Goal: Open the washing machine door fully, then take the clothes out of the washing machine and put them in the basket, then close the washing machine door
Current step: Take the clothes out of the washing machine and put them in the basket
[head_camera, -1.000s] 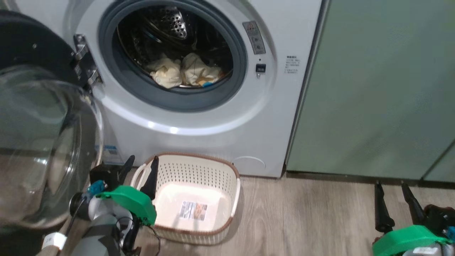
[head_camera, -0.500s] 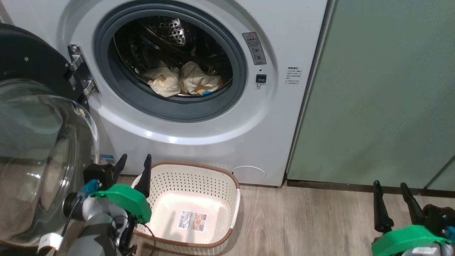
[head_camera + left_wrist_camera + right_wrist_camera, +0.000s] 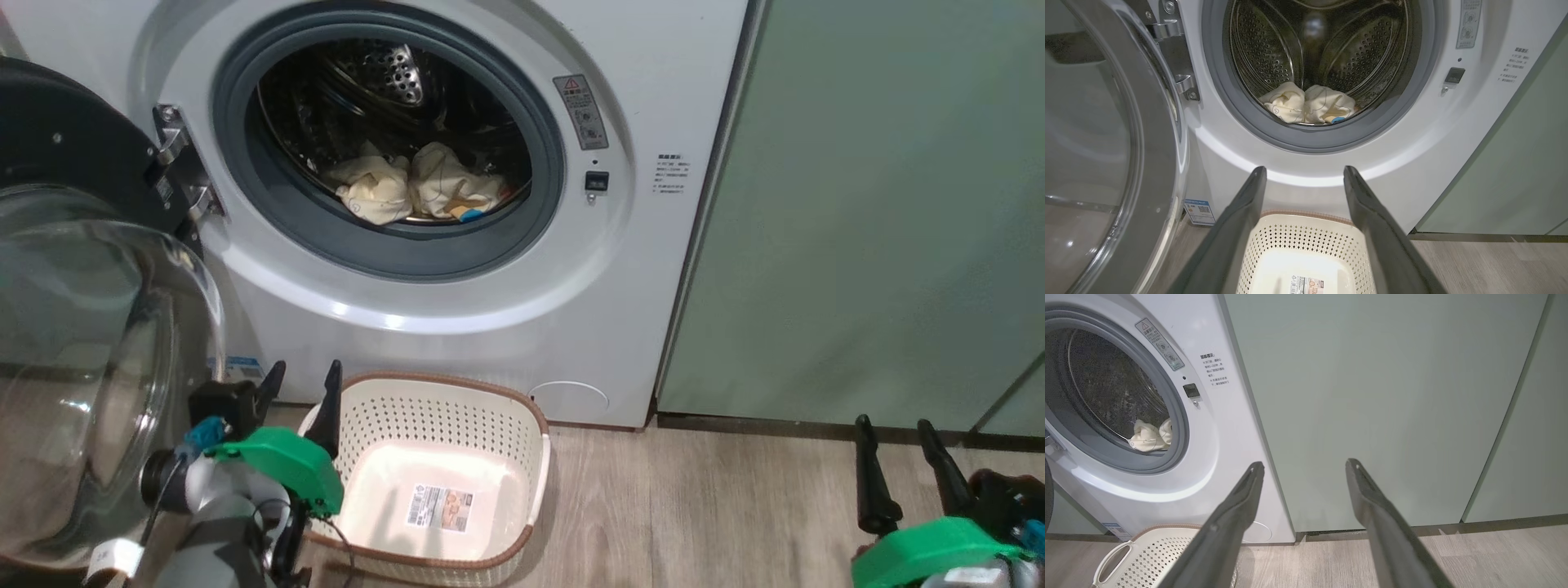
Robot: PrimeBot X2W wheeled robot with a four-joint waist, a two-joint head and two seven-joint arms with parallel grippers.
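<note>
While hanging spread wide and empty: left gripper (image 3: 305, 369), fingers (image 3: 1237, 228) over the left end of the basket (image 3: 535, 441); right gripper (image 3: 892, 425), likewise spread, holding nothing, well right of it before green cabinets (image 3: 857, 204). Beyond both, clothes (image 3: 408, 189) low in the drum of the washing machine (image 3: 490, 343). At left, washing machine door (image 3: 82, 327) swung open. Left wrist view: basket sticker (image 3: 1306, 283); right wrist view: one white handle (image 3: 1112, 559).

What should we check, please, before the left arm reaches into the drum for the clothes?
1. Washing machine door swung clear of the drum mouth: ok.
2. Clothes visible at the drum's front: ok.
3. Left gripper open, empty: ok.
4. Right gripper open, aside by the cabinet: ok.
5. Basket on the floor below the drum mouth, holding no clothes: ok.
6. More clothes hidden deeper: cannot tell.
</note>
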